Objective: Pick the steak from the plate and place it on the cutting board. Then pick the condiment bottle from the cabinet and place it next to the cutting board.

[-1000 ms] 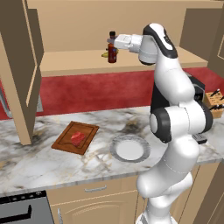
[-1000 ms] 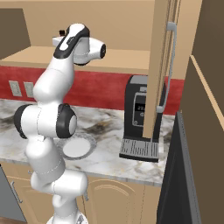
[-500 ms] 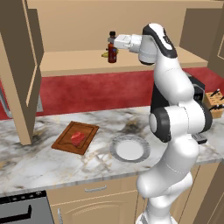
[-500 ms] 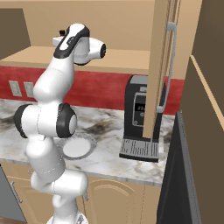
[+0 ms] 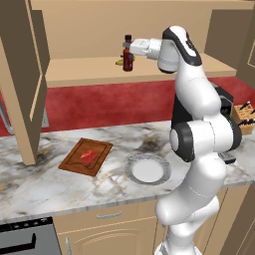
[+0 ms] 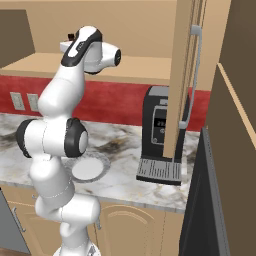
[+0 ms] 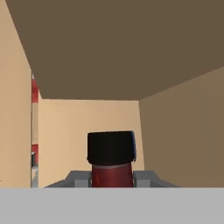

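Reaching up to the cabinet (image 5: 149,69) shelf in the left base view, the arm has its gripper (image 5: 130,50) level with the condiment bottle (image 5: 128,54), pinching it at the neck, a grip that should keep it upright on the way out. A bit of yellow banana (image 5: 119,62) peeks out just behind the bottle. Below on the counter (image 5: 40,184), the steak (image 5: 89,156) already lies on the cutting board (image 5: 85,157), and the plate (image 5: 147,169) beside it is bare, so the first half of the task looks done.

From the right base view, the arm (image 6: 60,150) bends over the plate (image 6: 90,167) toward the shelf, the hand facing away.

Looking along the hand, the bottle's black cap (image 7: 110,147) and red neck sit squarely between the fingers (image 7: 146,178), closed against it.
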{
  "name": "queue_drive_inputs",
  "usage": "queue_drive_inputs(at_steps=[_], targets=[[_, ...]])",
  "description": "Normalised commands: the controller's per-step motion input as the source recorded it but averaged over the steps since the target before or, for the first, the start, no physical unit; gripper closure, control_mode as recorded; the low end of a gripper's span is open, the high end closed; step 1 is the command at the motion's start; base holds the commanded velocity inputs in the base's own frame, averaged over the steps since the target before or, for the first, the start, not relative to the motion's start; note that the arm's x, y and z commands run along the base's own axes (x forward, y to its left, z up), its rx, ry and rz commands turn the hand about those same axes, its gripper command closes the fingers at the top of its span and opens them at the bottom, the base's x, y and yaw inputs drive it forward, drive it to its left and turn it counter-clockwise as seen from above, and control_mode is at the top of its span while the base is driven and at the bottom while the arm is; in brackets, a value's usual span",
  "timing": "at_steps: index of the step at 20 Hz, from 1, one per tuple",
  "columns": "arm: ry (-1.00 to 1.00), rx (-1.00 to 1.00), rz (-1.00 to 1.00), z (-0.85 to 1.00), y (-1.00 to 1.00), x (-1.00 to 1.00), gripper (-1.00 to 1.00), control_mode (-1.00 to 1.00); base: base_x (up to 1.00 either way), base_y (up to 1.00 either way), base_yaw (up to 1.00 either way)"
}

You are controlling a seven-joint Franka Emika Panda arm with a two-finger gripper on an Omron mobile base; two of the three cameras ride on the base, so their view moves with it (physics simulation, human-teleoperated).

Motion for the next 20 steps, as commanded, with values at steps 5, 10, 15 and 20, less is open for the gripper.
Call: queue_drive_inputs(at_steps=[5,10,15,20], targets=[[0.00,0.00,0.00,0.11,0.01,-0.15,1.00,-1.00,0.00,0.00,0.00],[0.01,-0.01,0.00,0.02,0.07,-0.25,1.00,-1.00,0.00,0.00,0.00],[0.04,-0.01,0.00,0.00,0.07,-0.28,1.00,-1.00,0.00,0.00,0.00],[0.06,-0.02,0.00,0.00,0.02,-0.33,1.00,-1.00,0.00,0.00,0.00]])
